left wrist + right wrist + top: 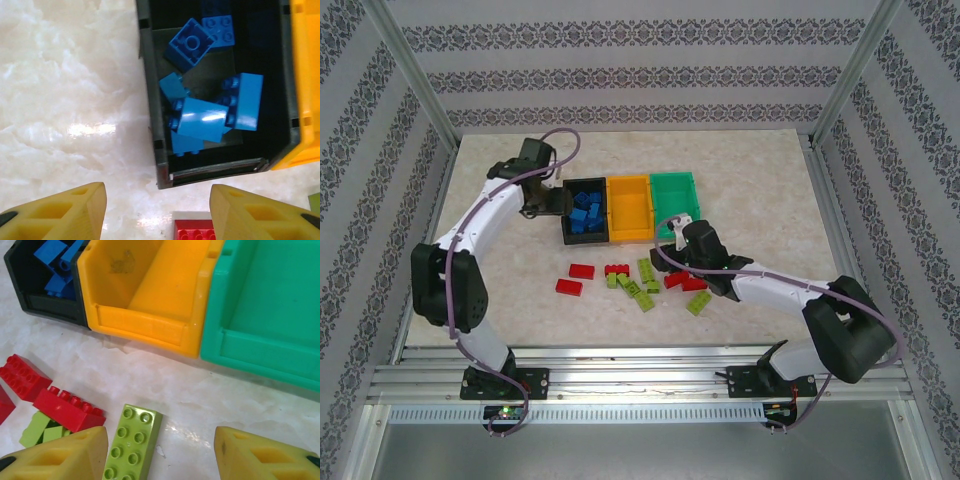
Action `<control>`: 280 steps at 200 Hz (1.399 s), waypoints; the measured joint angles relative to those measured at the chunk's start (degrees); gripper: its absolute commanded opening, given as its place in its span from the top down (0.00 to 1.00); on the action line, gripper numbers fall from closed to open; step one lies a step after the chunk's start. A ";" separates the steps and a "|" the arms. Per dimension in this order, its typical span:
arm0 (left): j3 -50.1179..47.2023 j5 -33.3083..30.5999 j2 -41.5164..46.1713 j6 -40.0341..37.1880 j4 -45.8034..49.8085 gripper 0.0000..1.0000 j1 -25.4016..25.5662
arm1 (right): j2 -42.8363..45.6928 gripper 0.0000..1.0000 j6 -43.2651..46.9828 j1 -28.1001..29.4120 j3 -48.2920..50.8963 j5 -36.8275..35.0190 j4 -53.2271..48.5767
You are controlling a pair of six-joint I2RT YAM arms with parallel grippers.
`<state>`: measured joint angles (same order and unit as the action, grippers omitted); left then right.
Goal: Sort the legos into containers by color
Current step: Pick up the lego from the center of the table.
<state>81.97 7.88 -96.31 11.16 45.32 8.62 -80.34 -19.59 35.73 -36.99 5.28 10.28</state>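
Note:
Three containers stand side by side: a black one with several blue legos in it, an orange-yellow one and a green one, both bare inside. Red legos and yellow-green legos lie scattered in front of them. My left gripper hovers at the black container's near left corner, open with nothing between its fingers; a red lego lies below. My right gripper is open over a yellow-green lego lying flat by its left finger.
The marble table top is fenced by metal posts and patterned walls. A red lego and another lie left of the right gripper, over more yellow-green ones. The containers' front rims are just ahead.

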 measured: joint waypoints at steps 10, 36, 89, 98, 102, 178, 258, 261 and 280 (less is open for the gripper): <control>-1.84 1.46 1.01 0.48 -1.62 0.42 -1.16 | -0.13 0.41 0.00 0.04 -1.22 0.66 -1.79; -3.67 5.22 2.32 1.97 -4.70 0.42 -1.88 | -0.42 0.41 0.02 0.50 -4.57 1.66 -6.84; -5.90 12.24 3.37 4.39 -9.05 0.42 -1.88 | -6.03 0.41 -0.72 2.97 -8.61 1.62 -15.02; -6.01 12.76 3.37 4.55 -9.20 0.42 -1.88 | -7.56 0.41 -1.05 3.58 -9.31 1.38 -16.52; -6.03 12.98 3.37 4.57 -9.31 0.42 -1.88 | -8.24 0.41 -1.11 3.80 -9.64 1.18 -16.98; -6.10 12.59 3.48 4.28 -9.79 0.42 0.59 | -16.70 0.42 -1.22 9.44 -17.20 -6.62 -22.86; -6.10 10.93 3.48 3.78 -9.79 0.42 1.81 | -22.62 0.59 -0.70 9.81 -20.39 -11.08 -25.24; -6.10 10.91 3.48 3.78 -9.79 0.42 1.81 | -22.62 0.61 -0.72 9.84 -20.39 -11.10 -25.22; -6.10 10.69 3.48 3.45 -9.79 0.42 1.81 | -22.62 0.68 -0.59 9.92 -20.44 -11.50 -25.27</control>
<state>75.88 18.57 -92.84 14.61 35.53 10.44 -102.96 -20.18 45.65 -57.43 -6.22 -14.98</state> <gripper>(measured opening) 0.580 0.348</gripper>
